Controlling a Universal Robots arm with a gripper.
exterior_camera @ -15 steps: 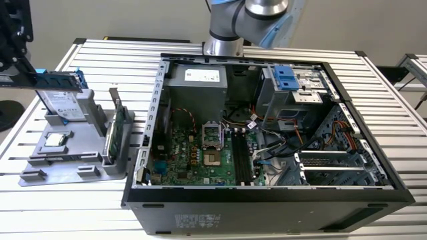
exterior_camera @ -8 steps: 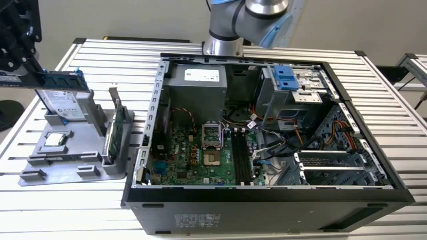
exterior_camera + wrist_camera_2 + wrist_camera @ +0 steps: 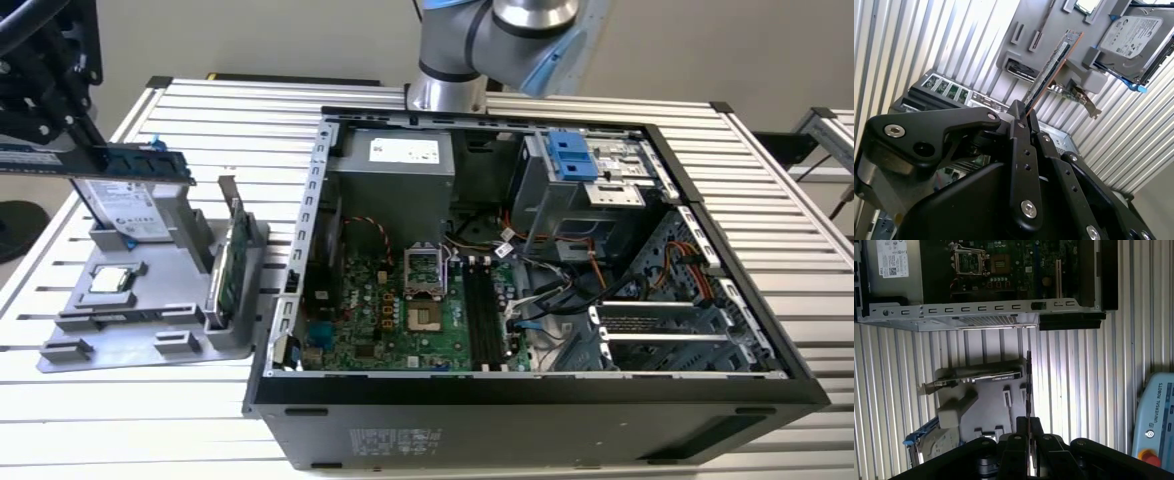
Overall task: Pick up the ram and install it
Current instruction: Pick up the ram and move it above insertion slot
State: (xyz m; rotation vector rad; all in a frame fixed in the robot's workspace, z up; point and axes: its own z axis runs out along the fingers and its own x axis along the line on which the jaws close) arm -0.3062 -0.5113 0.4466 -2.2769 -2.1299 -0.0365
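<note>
ram is pinched near its middle in your end effector, fingers closed down on its flat faces, held over the grey tray beside the open computer case. you should expect it to be light, stiff and fragile. it is best gripped on the board's bare ends, clear of chips and contacts.

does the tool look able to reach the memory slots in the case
Probably yes: the tool holds the ram beside the open case, and the memory slots lie uncovered, cables beside them.
</note>
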